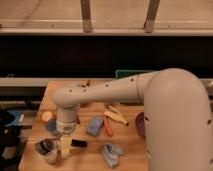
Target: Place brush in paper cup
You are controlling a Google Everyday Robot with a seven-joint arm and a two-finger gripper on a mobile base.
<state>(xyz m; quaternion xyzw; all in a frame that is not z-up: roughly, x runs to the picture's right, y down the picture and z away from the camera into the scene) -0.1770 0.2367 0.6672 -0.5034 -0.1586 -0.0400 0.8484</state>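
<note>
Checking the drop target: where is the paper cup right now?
The paper cup sits at the table's front-left corner, just left of the gripper, with the brush at its mouth.

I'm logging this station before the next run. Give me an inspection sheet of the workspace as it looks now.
Surface: wooden table.
Job's things: brush with its head at the paper cup, handle running right, front left.
Clutter: blue cup, blue cloths, orange-handled tool, yellow piece.
Grippers: gripper low beside the paper cup.
Cables: nothing seen.
Surroundings: dark window wall behind.
</note>
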